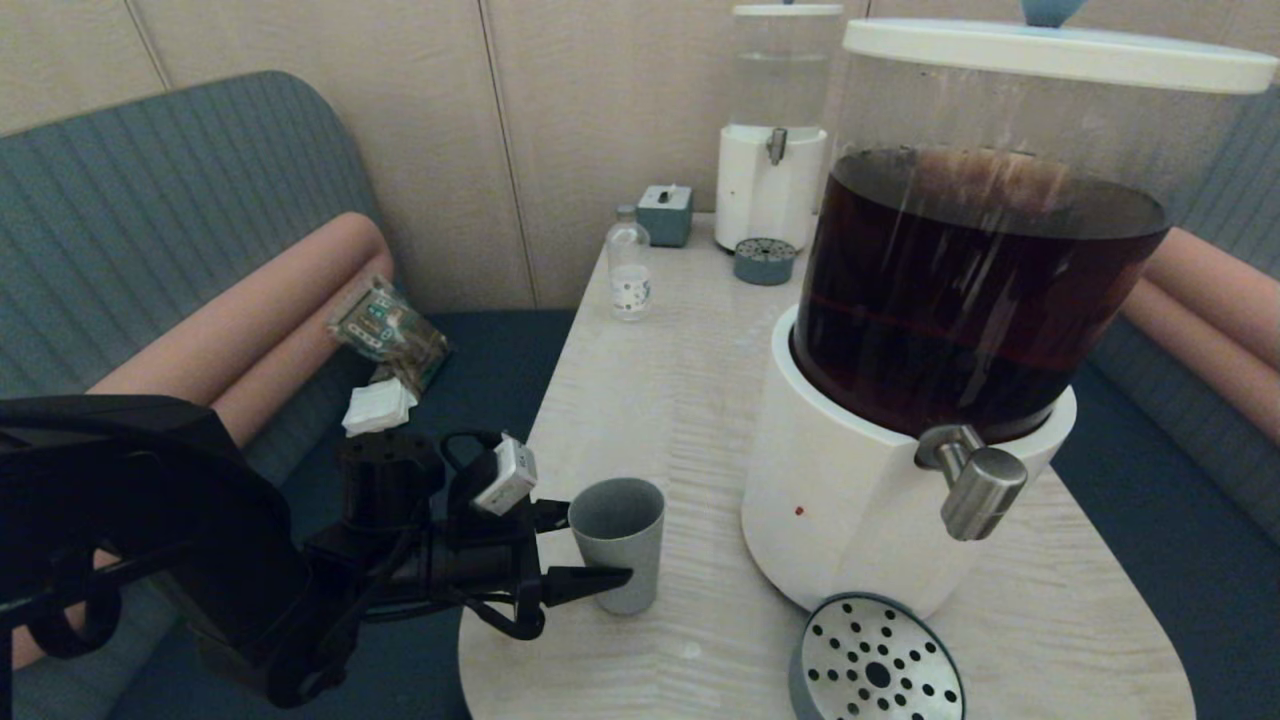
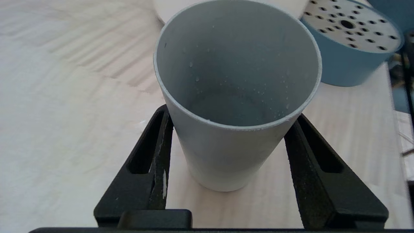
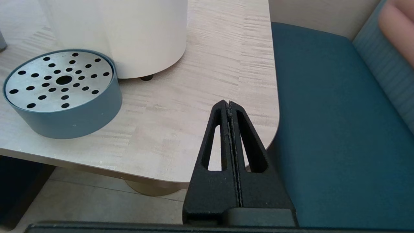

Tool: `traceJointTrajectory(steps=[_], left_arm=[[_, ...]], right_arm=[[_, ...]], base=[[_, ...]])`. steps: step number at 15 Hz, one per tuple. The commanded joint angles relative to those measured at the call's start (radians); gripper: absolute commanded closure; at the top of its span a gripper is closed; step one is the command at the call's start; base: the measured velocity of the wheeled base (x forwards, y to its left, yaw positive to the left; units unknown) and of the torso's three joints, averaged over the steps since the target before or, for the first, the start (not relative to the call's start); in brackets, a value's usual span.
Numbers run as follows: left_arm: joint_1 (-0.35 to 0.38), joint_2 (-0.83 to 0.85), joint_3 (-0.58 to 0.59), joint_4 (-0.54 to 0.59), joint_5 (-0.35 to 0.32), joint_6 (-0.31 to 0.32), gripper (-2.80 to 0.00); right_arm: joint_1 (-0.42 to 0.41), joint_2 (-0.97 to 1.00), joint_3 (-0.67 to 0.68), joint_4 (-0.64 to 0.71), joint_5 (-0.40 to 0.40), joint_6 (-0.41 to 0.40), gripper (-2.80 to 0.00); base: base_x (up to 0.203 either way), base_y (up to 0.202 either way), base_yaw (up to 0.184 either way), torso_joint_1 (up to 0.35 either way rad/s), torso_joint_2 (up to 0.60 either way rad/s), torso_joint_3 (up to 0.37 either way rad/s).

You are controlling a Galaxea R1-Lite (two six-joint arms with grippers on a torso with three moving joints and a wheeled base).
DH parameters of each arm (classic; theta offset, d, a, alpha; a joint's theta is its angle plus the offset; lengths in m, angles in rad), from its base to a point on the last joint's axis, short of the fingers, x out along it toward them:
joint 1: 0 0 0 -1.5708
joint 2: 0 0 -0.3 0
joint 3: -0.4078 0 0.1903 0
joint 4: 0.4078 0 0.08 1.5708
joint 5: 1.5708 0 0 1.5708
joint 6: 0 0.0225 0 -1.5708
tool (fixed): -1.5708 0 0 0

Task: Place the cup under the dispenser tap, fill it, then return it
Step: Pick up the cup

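Note:
The grey cup (image 1: 618, 540) stands upright on the pale table (image 1: 660, 400), left of the big dispenser (image 1: 850, 500). Its inside is empty apart from some droplets (image 2: 226, 97). My left gripper (image 1: 598, 547) is open, one finger on each side of the cup (image 2: 226, 155). I cannot tell whether the fingers (image 2: 155, 155) touch its wall. The steel dispenser tap (image 1: 975, 480) juts out above a round perforated drip tray (image 1: 875, 660). My right gripper (image 3: 229, 103) is shut and empty, parked over the table's near right corner.
At the table's far end stand a smaller clear-liquid dispenser (image 1: 770, 180), its little tray (image 1: 764, 260), a clear bottle (image 1: 630, 265) and a small box (image 1: 665, 213). Blue bench seats flank the table; a snack packet (image 1: 385, 325) lies on the left one.

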Motion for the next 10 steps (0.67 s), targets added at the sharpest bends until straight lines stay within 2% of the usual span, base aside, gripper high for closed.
traceJointTrajectory(steps=[1, 6, 8, 10], left_arm=[[-0.009, -0.019, 0.006, -0.005, -0.005, 0.001, 0.00], [-0.089, -0.163, 0.044, -0.004, 0.016, -0.028, 0.00], [-0.162, -0.247, 0.055, -0.003, 0.058, -0.051, 0.00], [-0.267, -0.298, 0.064, -0.004, 0.114, -0.073, 0.00]], right_arm=[[0.000, -0.007, 0.010, 0.000, 0.000, -0.001, 0.00], [0.000, -0.007, 0.011, 0.000, 0.000, -0.001, 0.00], [0.000, -0.007, 0.011, 0.000, 0.000, -0.001, 0.00], [0.000, -0.007, 0.011, 0.000, 0.000, -0.001, 0.00]], base=[[0.000, 0.000, 0.000, 0.000, 0.00, 0.000], [0.000, 0.000, 0.000, 0.000, 0.00, 0.000], [0.000, 0.000, 0.000, 0.000, 0.00, 0.000], [0.000, 0.000, 0.000, 0.000, 0.00, 0.000]])
